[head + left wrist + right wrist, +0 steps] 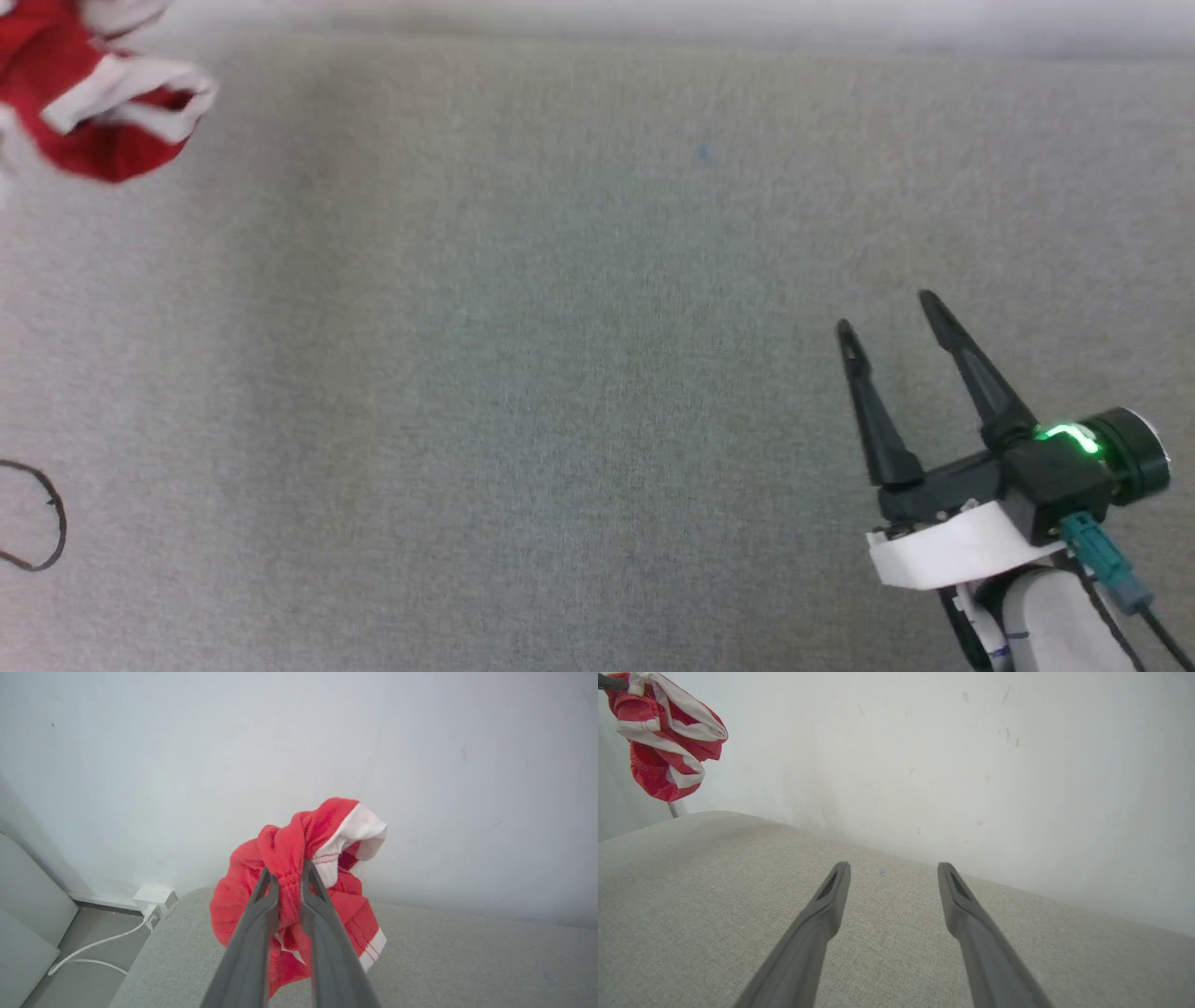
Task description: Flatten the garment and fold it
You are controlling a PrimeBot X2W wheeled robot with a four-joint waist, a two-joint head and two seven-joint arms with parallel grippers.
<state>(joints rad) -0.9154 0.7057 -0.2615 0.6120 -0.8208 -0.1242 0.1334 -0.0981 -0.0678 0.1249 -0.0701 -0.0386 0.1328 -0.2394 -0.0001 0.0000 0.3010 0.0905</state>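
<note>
Shorts of bright red soft fabric with white edge bands (243, 914), bunched into a wad; lettering not readable. Left gripper (286, 873), two long dark fingers, clenched on a gathered red seam of the shorts, with cloth bulging above and sagging below the tips. Head view: shorts at 10 o'clock, cut by the frame corner. Right wrist view: wad at 10 o'clock, hanging clear above the pale grey woven-fabric surface (560, 373), white wall (971, 765) behind it.

Right gripper (887, 315) at 4 o'clock in head view, fingers spread wide with nothing between them, tips toward 12. Green light (1069, 435) on its wrist. Well apart from the shorts.

Edges: far edge of the surface meets the wall along 12 o'clock. Left wrist view: rounded corner of the surface at 7 o'clock, floor beside it with a white plug block (154, 899) and white cable (93, 947). Thin dark loop (42, 518) on the surface at 8 o'clock in head view. Broad stretch of grey surface lies open between shorts and right gripper.
</note>
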